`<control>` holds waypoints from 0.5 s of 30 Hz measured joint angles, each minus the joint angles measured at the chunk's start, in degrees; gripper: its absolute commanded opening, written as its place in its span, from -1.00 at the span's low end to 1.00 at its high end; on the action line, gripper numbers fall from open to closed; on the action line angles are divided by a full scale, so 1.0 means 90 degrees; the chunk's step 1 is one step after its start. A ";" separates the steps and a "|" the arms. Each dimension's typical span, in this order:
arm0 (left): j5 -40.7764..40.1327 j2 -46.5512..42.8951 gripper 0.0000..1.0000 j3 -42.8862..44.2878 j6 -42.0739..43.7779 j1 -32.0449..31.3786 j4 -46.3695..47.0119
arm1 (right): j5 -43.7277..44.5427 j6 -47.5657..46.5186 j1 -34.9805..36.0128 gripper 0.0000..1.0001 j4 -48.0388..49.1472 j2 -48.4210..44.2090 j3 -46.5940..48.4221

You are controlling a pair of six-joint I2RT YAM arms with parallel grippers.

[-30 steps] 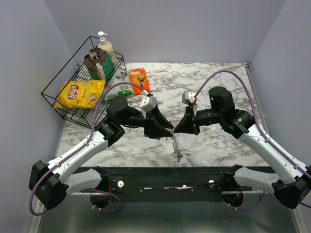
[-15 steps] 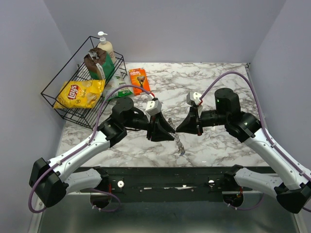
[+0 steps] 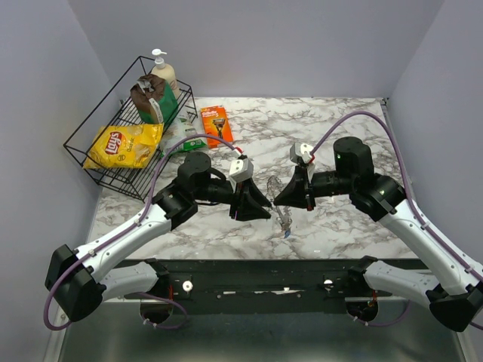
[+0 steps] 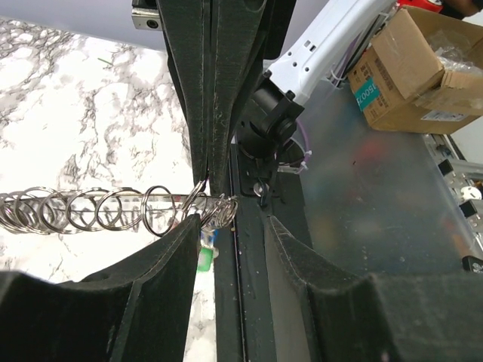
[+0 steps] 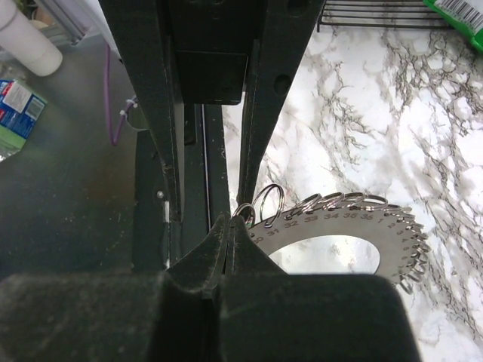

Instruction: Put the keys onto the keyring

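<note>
- Above the near centre of the table, the keyring hangs edge-on. In the top view its long axis runs 12 to 6 o'clock, and the keys dangle at 6.
- The right gripper, at 3 o'clock of the keyring, is pinched together on a rim loop.
- The left gripper, at 9 o'clock, has its jaws apart and clamps nothing. The loop row ends at its tips, so it is judged the acting arm.

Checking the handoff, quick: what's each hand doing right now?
Left hand: open, fingers apart beside the keyring.
Right hand: closed, pinching the keyring's edge.
</note>
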 measured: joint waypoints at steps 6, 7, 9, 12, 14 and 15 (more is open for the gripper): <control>-0.0090 -0.0034 -0.01 -0.0114 0.0024 -0.0017 0.0068 | 0.0032 0.0002 0.0000 -0.99 -0.0005 -0.0029 0.0000; -0.0136 -0.0056 -0.01 -0.0158 0.0022 -0.0019 0.0058 | 0.0029 0.0002 0.0000 -0.99 0.0029 -0.0044 0.0000; -0.0270 -0.0085 0.00 -0.0262 0.0022 -0.0017 0.0029 | 0.0002 0.0005 0.0002 -0.99 0.0036 -0.0112 0.0000; -0.0401 -0.0092 0.01 -0.0333 0.0007 0.0015 -0.0027 | -0.0005 0.0005 0.0002 -0.99 0.0039 -0.0204 0.0000; -0.0474 -0.0138 0.02 -0.0347 -0.0017 0.0024 -0.0036 | -0.0012 0.0005 0.0002 -0.99 0.0039 -0.0216 0.0000; -0.0525 -0.0199 0.04 -0.0357 -0.0058 0.0029 -0.0027 | -0.0022 0.0005 0.0002 -0.99 0.0039 -0.0216 0.0000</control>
